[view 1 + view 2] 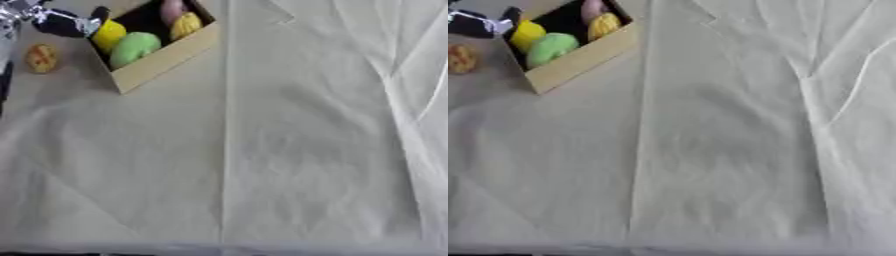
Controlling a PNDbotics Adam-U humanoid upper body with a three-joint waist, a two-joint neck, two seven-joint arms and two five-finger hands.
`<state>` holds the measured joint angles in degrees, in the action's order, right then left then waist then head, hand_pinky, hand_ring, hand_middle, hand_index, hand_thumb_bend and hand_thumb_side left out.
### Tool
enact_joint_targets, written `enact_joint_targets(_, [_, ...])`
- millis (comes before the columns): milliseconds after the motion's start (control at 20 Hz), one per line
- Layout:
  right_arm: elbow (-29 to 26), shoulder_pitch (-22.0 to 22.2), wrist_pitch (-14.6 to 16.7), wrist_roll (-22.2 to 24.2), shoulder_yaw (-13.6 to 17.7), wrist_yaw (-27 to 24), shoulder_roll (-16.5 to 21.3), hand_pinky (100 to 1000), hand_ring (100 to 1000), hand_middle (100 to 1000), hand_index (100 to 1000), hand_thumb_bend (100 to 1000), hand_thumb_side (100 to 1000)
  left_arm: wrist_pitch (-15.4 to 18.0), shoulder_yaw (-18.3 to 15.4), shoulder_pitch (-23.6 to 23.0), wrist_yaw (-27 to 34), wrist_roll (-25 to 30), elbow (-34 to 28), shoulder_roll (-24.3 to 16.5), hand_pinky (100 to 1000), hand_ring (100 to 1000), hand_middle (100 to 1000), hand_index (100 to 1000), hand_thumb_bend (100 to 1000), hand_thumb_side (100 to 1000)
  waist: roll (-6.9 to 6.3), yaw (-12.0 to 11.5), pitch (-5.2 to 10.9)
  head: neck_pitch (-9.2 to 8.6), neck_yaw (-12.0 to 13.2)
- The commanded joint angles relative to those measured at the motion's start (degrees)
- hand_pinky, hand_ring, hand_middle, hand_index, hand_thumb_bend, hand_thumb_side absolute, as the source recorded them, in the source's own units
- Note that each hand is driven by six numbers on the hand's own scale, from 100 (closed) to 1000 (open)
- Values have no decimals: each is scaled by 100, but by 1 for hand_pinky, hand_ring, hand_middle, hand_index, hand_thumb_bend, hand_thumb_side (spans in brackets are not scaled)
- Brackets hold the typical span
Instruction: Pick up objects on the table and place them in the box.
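Observation:
An open cardboard box sits askew at the top left of the cloth-covered table. Inside it lie a green round object, a yellow object, a yellow-orange one and a pink one at the top edge. My left hand, black and silver, is at the box's left corner, right beside the yellow object; whether it holds that object is unclear. A small orange round object lies on the table left of the box, below the hand. My right hand is out of sight.
A creased white cloth covers the table across the middle and right. The table's front edge runs along the bottom. A dark part of my left arm shows at the left border.

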<state>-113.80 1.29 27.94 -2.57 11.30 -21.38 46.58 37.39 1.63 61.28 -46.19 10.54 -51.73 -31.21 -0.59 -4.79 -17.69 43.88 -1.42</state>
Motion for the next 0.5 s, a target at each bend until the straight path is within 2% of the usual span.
enact_joint_targets(50, [-80,38,31,-42,114,-31,177,1000,763,770,855,100,588,-191,-139,-39,412,249,-235,-585,759,812,771,864,220,100,-36,-29,219,24,69])
enact_joint_targets(300, [-80,108,35,-83,136,9,140,1000,763,770,854,100,588,-288,-210,-299,596,495,-208,-947,764,819,776,876,244,100,2,-69,243,24,57])
enact_joint_targets(500, [-80,129,54,-113,145,32,102,1000,763,770,854,100,588,-260,-224,-404,655,744,-43,-982,765,825,780,881,219,100,43,-65,243,24,95])
